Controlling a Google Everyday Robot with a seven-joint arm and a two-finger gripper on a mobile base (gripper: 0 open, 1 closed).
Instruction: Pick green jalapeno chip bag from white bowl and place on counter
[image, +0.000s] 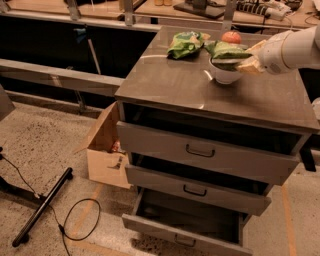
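The olive-green jalapeno chip bag (227, 51) lies flat across the top of the white bowl (224, 75), which stands at the back right of the grey-brown counter (200, 92). My gripper (251, 57) reaches in from the right on a white arm. It is nearly closed, with one tan finger (257, 47) above and one below the bag's right edge. The bag still rests on the bowl.
A brighter lime-green bag (184, 44) lies at the back of the counter, left of the bowl. A red-orange fruit (231, 36) sits behind the bowl. The cabinet's bottom drawer (185, 227) is pulled out. A cardboard box (102, 150) and a black stand with cable (42, 207) are on the floor at left.
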